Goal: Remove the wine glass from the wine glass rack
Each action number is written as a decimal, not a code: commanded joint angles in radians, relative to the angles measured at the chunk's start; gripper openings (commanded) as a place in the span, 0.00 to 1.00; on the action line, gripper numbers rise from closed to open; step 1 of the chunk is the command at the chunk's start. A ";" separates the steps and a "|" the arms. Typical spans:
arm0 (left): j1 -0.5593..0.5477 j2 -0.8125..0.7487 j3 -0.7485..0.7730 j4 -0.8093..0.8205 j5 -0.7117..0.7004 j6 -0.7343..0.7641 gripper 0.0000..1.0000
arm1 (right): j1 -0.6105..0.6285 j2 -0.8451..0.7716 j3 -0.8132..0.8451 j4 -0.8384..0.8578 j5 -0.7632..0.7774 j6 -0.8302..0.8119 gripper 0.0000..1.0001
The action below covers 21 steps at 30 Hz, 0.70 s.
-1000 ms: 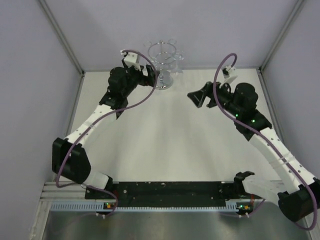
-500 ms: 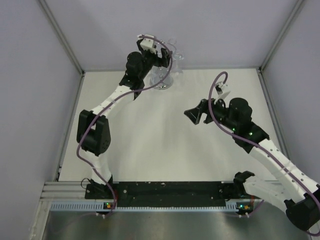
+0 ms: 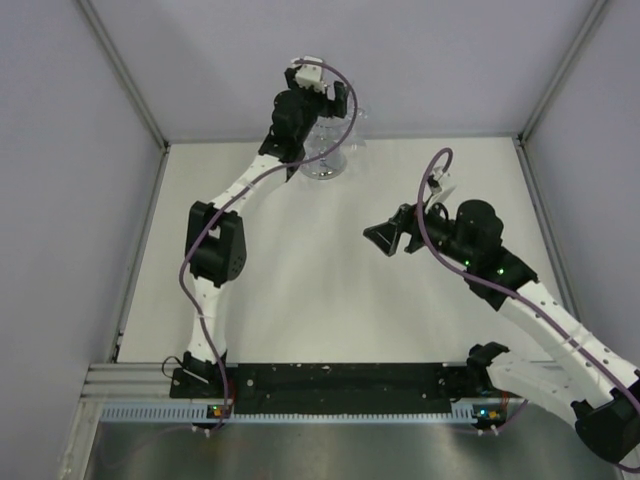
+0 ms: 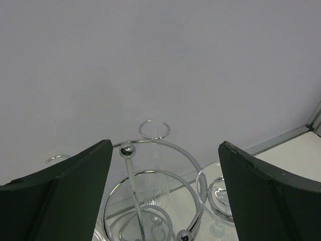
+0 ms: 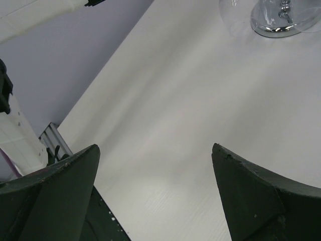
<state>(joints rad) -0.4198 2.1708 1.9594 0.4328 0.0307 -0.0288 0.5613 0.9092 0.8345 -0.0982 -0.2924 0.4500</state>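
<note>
The chrome wine glass rack point(image 3: 326, 150) stands at the back of the table by the rear wall. In the left wrist view its wire loops point(image 4: 150, 150) and ball-tipped post point(image 4: 127, 149) lie between my fingers. A clear wine glass point(image 4: 220, 197) hangs upside down from a loop on the right, its round foot up. Another wine glass point(image 4: 151, 187) hangs on the far side. My left gripper point(image 3: 338, 102) point(image 4: 165, 145) is open just above the rack's top, holding nothing. My right gripper point(image 3: 380, 238) point(image 5: 155, 148) hovers open over bare table, right of and nearer than the rack.
Grey walls close in the table at the back and on both sides. The right wrist view shows the rack's mirrored base point(image 5: 285, 20) and a hanging glass bowl point(image 5: 235, 15) at its top right. A black rail point(image 3: 340, 378) runs along the near edge.
My left arm has stretched out, carrying its gripper from beside the rack's left to above its top. The right gripper has drifted a little left and nearer.
</note>
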 commanded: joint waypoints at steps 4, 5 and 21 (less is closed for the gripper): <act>0.001 0.073 0.134 0.007 -0.081 0.064 0.93 | 0.019 -0.021 -0.011 0.061 -0.025 0.013 0.93; 0.000 0.083 0.148 0.006 -0.083 0.069 0.93 | 0.020 -0.020 -0.011 0.061 -0.027 0.013 0.93; 0.010 0.221 0.302 0.023 -0.100 0.061 0.70 | 0.025 -0.012 -0.018 0.077 -0.044 0.015 0.93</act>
<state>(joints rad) -0.4191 2.3745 2.1941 0.4068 -0.0650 0.0303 0.5697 0.9054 0.8242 -0.0772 -0.3199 0.4572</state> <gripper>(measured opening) 0.750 0.932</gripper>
